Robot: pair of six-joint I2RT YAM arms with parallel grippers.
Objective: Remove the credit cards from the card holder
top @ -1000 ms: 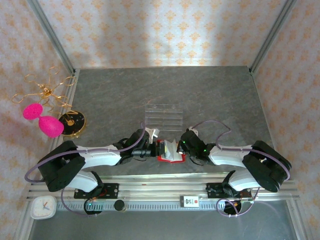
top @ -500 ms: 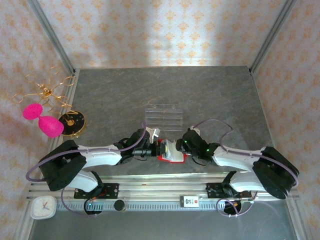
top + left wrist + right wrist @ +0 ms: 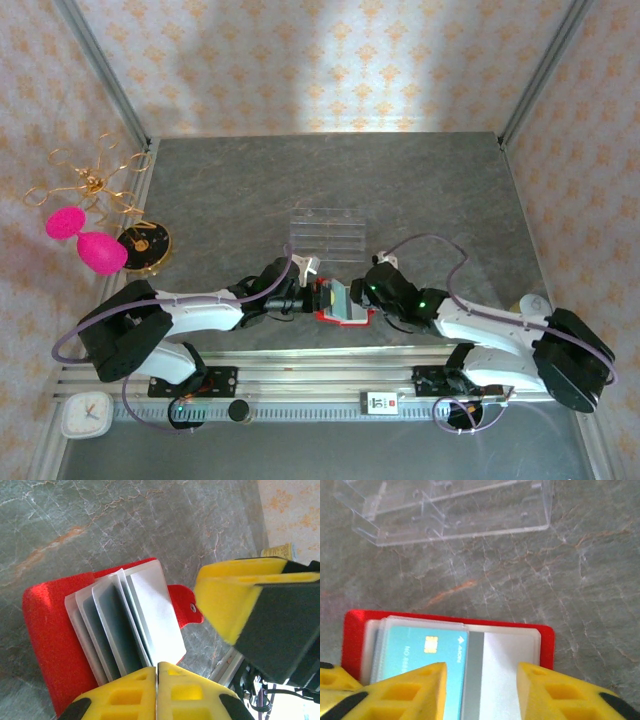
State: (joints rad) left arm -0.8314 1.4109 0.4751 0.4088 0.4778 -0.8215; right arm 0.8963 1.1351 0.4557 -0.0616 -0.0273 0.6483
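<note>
Right claw [image 3: 481, 680] wider over marbled tabletop [image 3: 570, 570]

The card holder [image 3: 335, 319] lies open on the table [image 3: 250, 190], close to the near edge and about midway between the two arms. The credit cards [image 3: 338, 300] sit in it, fanned so that each overlaps the next across its inside. The left gripper [image 3: 318, 297] is at the holder's left side, over the edge of the cards. The right gripper [image 3: 362, 295] is at its right side, with the cards showing between its fingers. Behind the holder, farther back on the table and apart from it, lies a slotted tray [image 3: 325, 232]. At the table's left edge sits a round dial [image 3: 145, 245], with a wire ornament [image 3: 88, 185] behind it. A rail [image 3: 300, 378] runs along the near edge, with a small clock [image 3: 85, 413] by its left end.
</note>
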